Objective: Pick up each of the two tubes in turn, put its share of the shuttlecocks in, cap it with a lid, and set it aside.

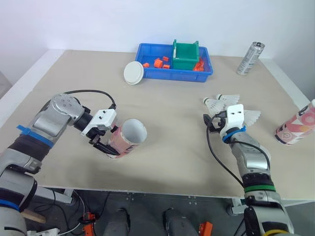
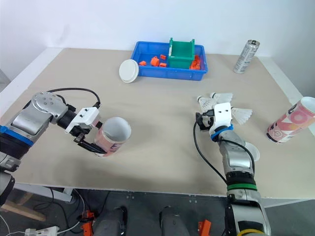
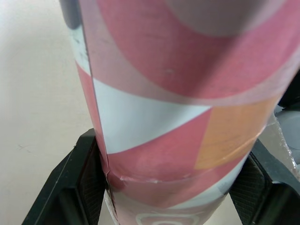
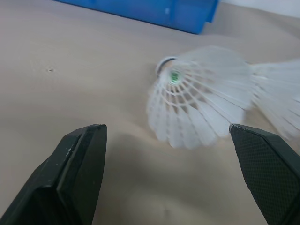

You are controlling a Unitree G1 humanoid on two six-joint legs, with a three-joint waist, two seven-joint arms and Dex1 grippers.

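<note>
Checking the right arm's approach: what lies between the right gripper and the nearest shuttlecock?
Only bare table: the right wrist view shows nothing between the open right gripper and the shuttlecock ahead of it.

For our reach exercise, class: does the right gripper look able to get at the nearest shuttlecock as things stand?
Probably yes. The right gripper is open, the shuttlecock lies on the table just ahead of it, and nothing stands between them.
</note>
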